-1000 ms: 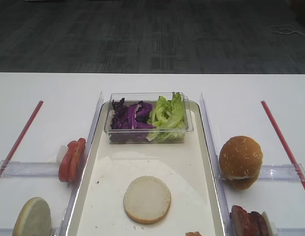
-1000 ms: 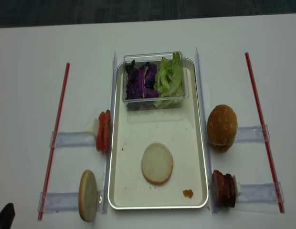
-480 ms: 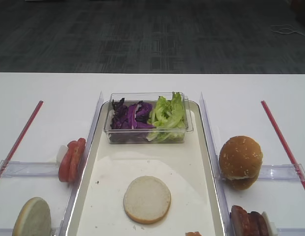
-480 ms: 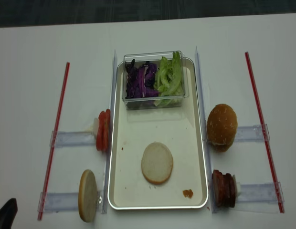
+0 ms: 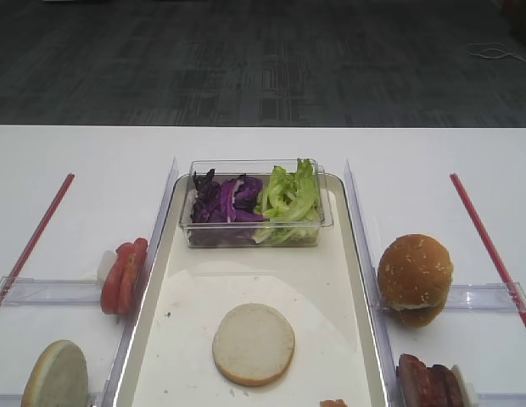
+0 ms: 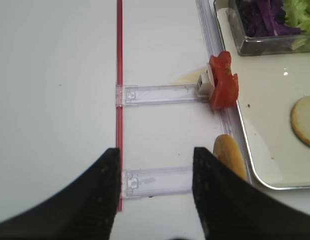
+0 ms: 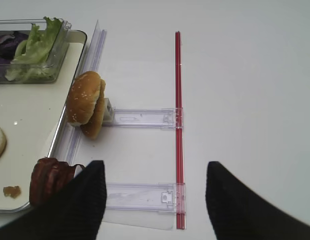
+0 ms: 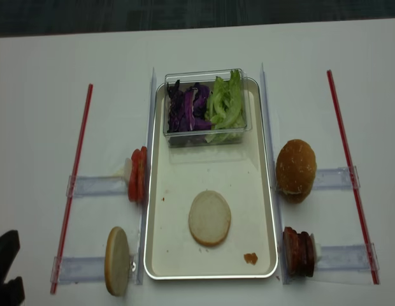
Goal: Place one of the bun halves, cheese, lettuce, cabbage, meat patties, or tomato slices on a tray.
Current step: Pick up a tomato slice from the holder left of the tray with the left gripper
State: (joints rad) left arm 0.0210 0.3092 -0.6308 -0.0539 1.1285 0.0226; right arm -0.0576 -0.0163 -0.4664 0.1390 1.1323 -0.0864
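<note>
One bun half [image 5: 254, 343] lies cut face up on the cream tray [image 5: 165, 335]. Another bun half [image 8: 118, 261] stands on edge left of the tray, behind it the tomato slices [image 8: 137, 174]. To the tray's right stand more bun halves [image 7: 86, 104] and the meat patties [image 7: 50, 180]. Cabbage [image 5: 225, 202] and lettuce [image 5: 290, 199] fill a clear box at the tray's far end. The cheese is out of view. My left gripper [image 6: 155, 152] hovers open and empty over the table, left of the upright bun [image 6: 230, 155]. The right gripper [image 7: 155, 165], also open and empty, hangs right of the patties.
Clear plastic holder strips [image 8: 95, 186] run out from each side of the tray to red rods [image 8: 79, 166] lying lengthwise on the white table. A small orange crumb [image 8: 250, 258] sits in the tray's near right corner.
The left gripper has come further into the bottom left corner of the realsense view. The food and the tray have not moved.
</note>
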